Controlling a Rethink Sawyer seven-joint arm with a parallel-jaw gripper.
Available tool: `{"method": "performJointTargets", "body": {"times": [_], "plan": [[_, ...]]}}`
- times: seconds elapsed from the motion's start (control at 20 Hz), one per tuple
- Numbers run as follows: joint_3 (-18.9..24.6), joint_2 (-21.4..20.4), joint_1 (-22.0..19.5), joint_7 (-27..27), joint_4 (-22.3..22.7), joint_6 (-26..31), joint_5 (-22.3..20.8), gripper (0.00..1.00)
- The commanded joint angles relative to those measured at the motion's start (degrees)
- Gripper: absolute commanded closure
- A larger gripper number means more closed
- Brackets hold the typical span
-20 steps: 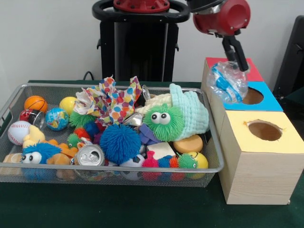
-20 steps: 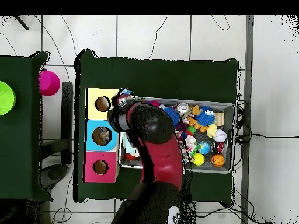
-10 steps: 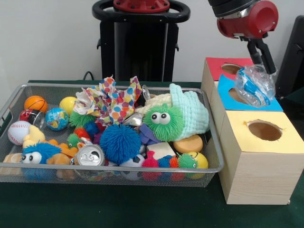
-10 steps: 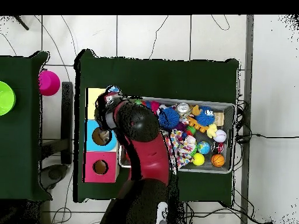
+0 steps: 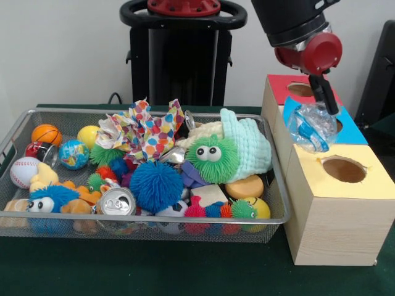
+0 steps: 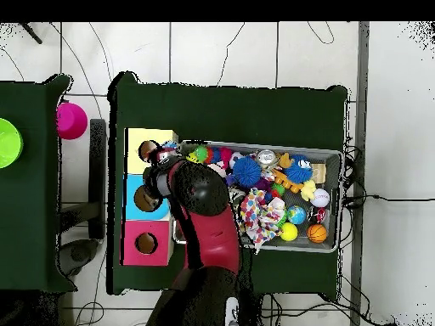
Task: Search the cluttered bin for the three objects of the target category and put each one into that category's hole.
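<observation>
1. Since half a second ago, the gripper [image 5: 322, 106] has moved back toward the bin [image 5: 148, 219], and the bottle [image 5: 311, 125] now hangs over the blue box [image 5: 353, 131].
2. The jaws are closed on the crushed clear bottle, just above the hole [image 5: 336, 126].
3. The bottle looks light, thin and slippery; a hold at its upper end seems best.
4. The bin is full of balls, a can [image 5: 116, 202], furry toys and paper.

Silver wire-mesh bin [image 5: 18, 126], brim-full of toys, on tabletop. Round hole [image 6: 145, 199] in blue box top, partly hidden behind crumpled clear plastic bottle [image 5: 311, 126].
</observation>
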Motion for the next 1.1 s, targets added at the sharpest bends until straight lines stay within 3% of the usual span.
{"method": "performJointTargets", "body": {"times": [0.05,0.2,0.55,1.1], "plan": [[5.84,0.92,-1.91,-11.81,9.39,-3.64,0.59,1.00],[6.66,-0.57,-1.34,-15.68,12.43,-2.74,3.61,1.00],[7.14,-4.26,1.35,-15.66,16.22,-1.31,6.37,1.00],[8.19,-2.47,2.45,-19.98,17.55,-1.28,11.58,1.00]]}}
